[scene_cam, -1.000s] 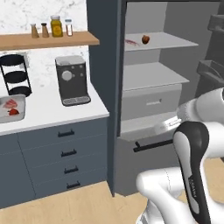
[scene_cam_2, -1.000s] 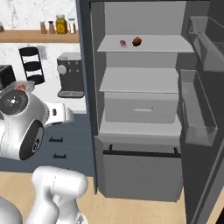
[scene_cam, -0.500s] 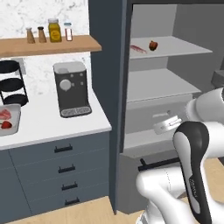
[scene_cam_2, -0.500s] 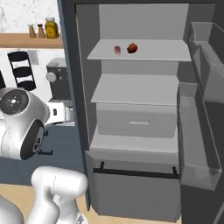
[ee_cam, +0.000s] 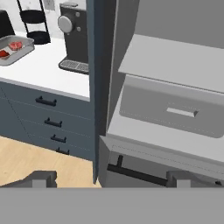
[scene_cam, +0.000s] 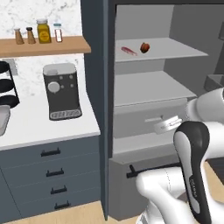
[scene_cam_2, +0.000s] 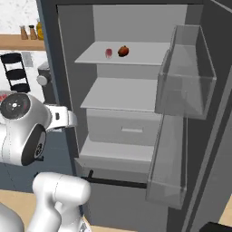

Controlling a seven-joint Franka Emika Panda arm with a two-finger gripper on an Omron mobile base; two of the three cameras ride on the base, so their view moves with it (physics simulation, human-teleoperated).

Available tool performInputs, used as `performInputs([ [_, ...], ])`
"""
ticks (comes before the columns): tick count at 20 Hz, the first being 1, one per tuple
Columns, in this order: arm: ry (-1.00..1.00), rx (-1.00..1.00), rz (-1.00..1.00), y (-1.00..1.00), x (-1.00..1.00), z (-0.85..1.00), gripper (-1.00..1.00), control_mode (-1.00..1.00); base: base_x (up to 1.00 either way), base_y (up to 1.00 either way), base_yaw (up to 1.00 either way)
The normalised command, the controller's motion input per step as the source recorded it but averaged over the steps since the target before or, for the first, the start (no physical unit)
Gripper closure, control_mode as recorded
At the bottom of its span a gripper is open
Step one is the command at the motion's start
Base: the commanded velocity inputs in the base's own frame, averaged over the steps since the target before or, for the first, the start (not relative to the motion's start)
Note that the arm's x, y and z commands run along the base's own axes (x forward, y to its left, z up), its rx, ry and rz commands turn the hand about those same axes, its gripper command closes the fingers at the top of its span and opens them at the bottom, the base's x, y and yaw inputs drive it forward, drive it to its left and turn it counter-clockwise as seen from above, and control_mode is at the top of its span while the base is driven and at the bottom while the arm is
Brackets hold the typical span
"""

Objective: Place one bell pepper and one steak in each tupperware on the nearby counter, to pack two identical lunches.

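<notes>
Open grey fridge [scene_cam: 148,87] beside blue-grey drawers [scene_cam: 52,175] — marble wall [scene_cam: 39,13], wooden floor [ee_cam: 30,159].

Open fridge [scene_cam_2: 131,97] beside coffee machine [scene_cam: 61,91]

Colours here: glossy red bell pepper [scene_cam: 145,47] with a dark stem, next to a pink-red steak [scene_cam: 129,50] with pale streaks, both on a plain grey fridge shelf [scene_cam: 175,49]. Fridge interior is all flat grey, frame dark slate. White counter [scene_cam: 39,127] over blue-grey drawers [scene_cam: 52,175] with black handles. Grey tupperware [ee_cam: 17,49] shows red and pink stuff inside. Coffee machine [scene_cam: 61,91] is dark with a silver top. Brown wooden wall shelf [scene_cam: 43,44], white marbled wall, light wood floor [ee_cam: 30,159].
</notes>
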Motion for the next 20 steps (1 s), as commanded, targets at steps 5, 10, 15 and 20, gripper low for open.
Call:
performInputs([
  [5,0.00,0.00,0.00,0.00,0.00,0.00,-1.00,1.00,0.34,-0.24,0.08],
  [10,0.00,0.00,0.00,0.00,0.00,0.00,-1.00,1.00,0.27,-0.38,0.09],
  [15,0.00,0.00,0.00,0.00,0.00,0.00,-1.00,1.00,0.29,-0.36,0.08],
  [20,0.00,0.00,0.00,0.00,0.00,0.00,-1.00,1.00,0.29,-0.33,0.08],
])
